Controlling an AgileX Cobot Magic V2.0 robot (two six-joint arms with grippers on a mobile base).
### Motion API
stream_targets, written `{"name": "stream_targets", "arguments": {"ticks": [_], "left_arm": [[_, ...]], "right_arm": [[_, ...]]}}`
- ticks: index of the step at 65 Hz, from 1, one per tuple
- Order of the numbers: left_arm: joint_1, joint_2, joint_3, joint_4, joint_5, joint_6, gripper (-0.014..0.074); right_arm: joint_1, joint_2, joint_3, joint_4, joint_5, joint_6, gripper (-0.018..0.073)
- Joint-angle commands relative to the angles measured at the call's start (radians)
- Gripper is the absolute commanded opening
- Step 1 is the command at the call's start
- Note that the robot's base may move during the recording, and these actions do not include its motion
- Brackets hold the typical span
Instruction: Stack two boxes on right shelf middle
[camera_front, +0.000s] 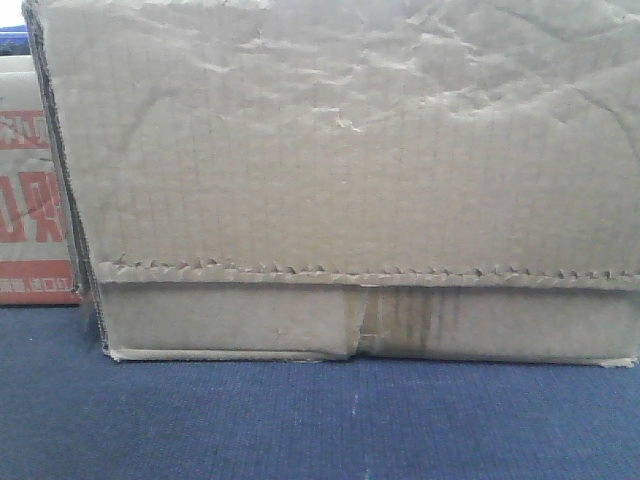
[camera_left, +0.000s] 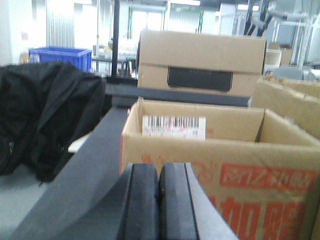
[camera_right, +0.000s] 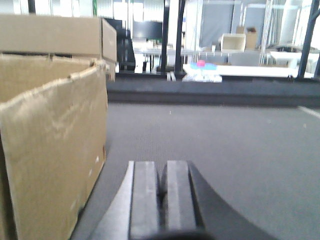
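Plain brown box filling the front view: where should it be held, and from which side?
Probably its end walls, left gripper and right gripper squeezing inward from the sides: the box is too wide for one gripper, and its front shows no handle.

Warehouse-type test hall, part storage, part lab. Cardboard everywhere: a wrinkled corrugated carton (camera_front: 340, 180) fills the front view, standing on blue fabric matting (camera_front: 300, 420). Left wrist view shows an open red-printed carton (camera_left: 260, 190) with a barcode label (camera_left: 173, 127), a closed carton (camera_left: 200, 60) behind it, and a blue bin (camera_left: 61, 56) further back. Black garment (camera_left: 45, 110) heaped at left. Right wrist view: grey matting (camera_right: 225, 145), dark steel uprights (camera_right: 165, 35), glazed partitions (camera_right: 220, 25), a dark monitor (camera_right: 146, 30), a long white bench (camera_right: 250, 71) carrying small items. Bright daylight, open floor plan.
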Motion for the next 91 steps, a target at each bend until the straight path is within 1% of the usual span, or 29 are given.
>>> {"name": "stream_targets", "arguments": {"ticks": [1, 3, 7, 13, 20, 27, 28, 32, 35, 39, 45, 47, 50, 52, 53, 54, 56, 57, 61, 66, 69, 73, 79, 87, 91], "left_arm": [[0.006, -0.005, -0.002, 0.0, -0.059, 0.005, -0.0111], [0.006, -0.005, -0.018, 0.0, -0.057, 0.005, -0.0111], [0.006, -0.005, -0.064, 0.0, -0.042, 0.005, -0.0111], [0.006, -0.005, -0.183, 0.009, 0.033, 0.005, -0.0111], [0.006, 0.04, -0.359, 0.011, 0.179, 0.005, -0.0111], [0.006, 0.146, -0.553, 0.024, 0.364, 0.005, -0.0111], [0.006, 0.163, -0.564, 0.027, 0.375, 0.005, -0.0111], [0.006, 0.243, -0.664, 0.038, 0.469, 0.005, -0.0109], [0.006, 0.297, -0.724, 0.042, 0.502, 0.005, -0.0098], [0.006, 0.368, -0.799, 0.048, 0.534, 0.005, -0.005], [0.006, 0.473, -0.881, 0.052, 0.579, 0.005, 0.0047], [0.006, 0.502, -0.898, 0.052, 0.586, 0.005, 0.0099], [0.001, 0.544, -0.914, 0.052, 0.597, 0.005, 0.0168], [-0.003, 0.562, -0.916, 0.052, 0.599, 0.005, 0.0231], [-0.005, 0.57, -0.916, 0.052, 0.599, 0.005, 0.0244], [-0.008, 0.579, -0.916, 0.052, 0.599, 0.005, 0.0284], [-0.013, 0.597, -0.916, 0.052, 0.603, 0.005, 0.0339], [-0.018, 0.603, -0.919, 0.052, 0.606, 0.005, 0.0379], [-0.022, 0.629, -0.923, 0.052, 0.633, 0.005, 0.0477], [-0.022, 0.668, -0.923, 0.05, 0.666, 0.005, 0.0567], [-0.028, 0.687, -0.925, 0.05, 0.69, 0.005, 0.0579], [-0.037, 0.717, -0.927, 0.056, 0.712, 0.005, 0.0578], [-0.038, 0.782, -0.961, 0.056, 0.781, 0.005, 0.0579], [-0.038, 0.911, -1.083, 0.058, 0.954, 0.006, 0.0559], [-0.032, 0.979, -1.168, 0.058, 1.038, 0.023, 0.0545]], "right_arm": [[-0.007, -0.004, 0.0, -0.008, -0.084, 0.003, -0.0155], [-0.007, -0.004, 0.0, -0.003, -0.099, 0.003, -0.0155], [-0.007, -0.004, -0.028, -0.003, -0.085, 0.003, -0.0155], [-0.007, -0.004, -0.162, -0.003, 0.015, 0.003, -0.0155], [-0.007, 0.0, -0.357, -0.003, 0.146, 0.003, -0.0155], [-0.007, 0.106, -0.563, -0.003, 0.288, 0.003, -0.0155], [-0.007, 0.115, -0.575, -0.003, 0.297, 0.003, -0.0155], [-0.007, 0.214, -0.69, -0.003, 0.364, 0.003, -0.0133], [-0.007, 0.265, -0.741, -0.003, 0.401, 0.003, -0.0097], [-0.007, 0.353, -0.82, -0.003, 0.441, 0.003, -0.0021], [-0.007, 0.469, -0.902, -0.003, 0.482, 0.003, 0.0156], [-0.007, 0.5, -0.919, -0.003, 0.486, 0.003, 0.023], [-0.007, 0.55, -0.934, -0.003, 0.486, 0.003, 0.0318], [-0.007, 0.575, -0.941, -0.003, 0.486, 0.003, 0.0372], [-0.007, 0.587, -0.944, -0.003, 0.486, 0.003, 0.0398], [-0.007, 0.599, -0.946, -0.003, 0.486, 0.003, 0.0433], [-0.007, 0.618, -0.946, -0.003, 0.486, 0.003, 0.0477], [-0.007, 0.631, -0.946, -0.003, 0.486, 0.003, 0.0497], [-0.007, 0.661, -0.946, -0.003, 0.492, 0.003, 0.0568], [-0.007, 0.697, -0.946, -0.003, 0.501, 0.003, 0.0568], [-0.001, 0.717, -0.946, -0.003, 0.508, 0.003, 0.0568], [0.011, 0.737, -0.946, -0.003, 0.515, 0.003, 0.0568], [0.036, 0.755, -0.946, -0.003, 0.536, 0.003, 0.0568], [0.059, 0.773, -0.946, -0.003, 0.56, 0.003, 0.0568], [0.067, 0.779, -0.946, -0.003, 0.564, 0.003, 0.0568]]}}
